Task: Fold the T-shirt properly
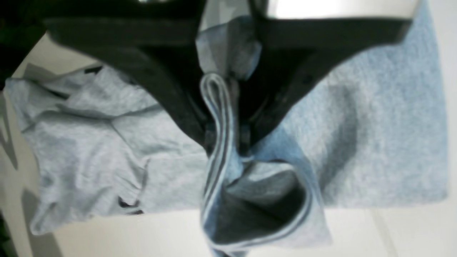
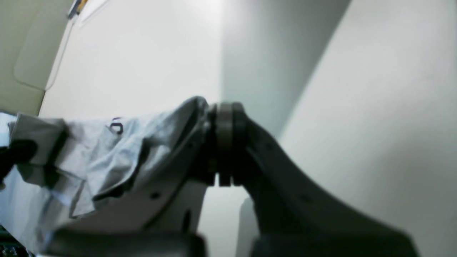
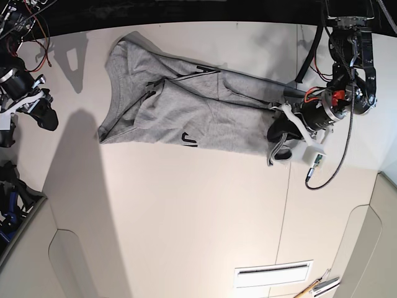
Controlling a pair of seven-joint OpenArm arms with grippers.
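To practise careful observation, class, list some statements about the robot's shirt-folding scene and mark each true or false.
1. The left pincer has cloth of the T-shirt between its fingers. True.
2. The right pincer is gripping the T-shirt. False: it is away from the cloth, over the table.
3. The T-shirt is neatly folded into a flat square. False: it lies stretched out and rumpled.
4. Some dark lettering shows on the T-shirt. True.
5. The T-shirt is bright red. False: it is grey.
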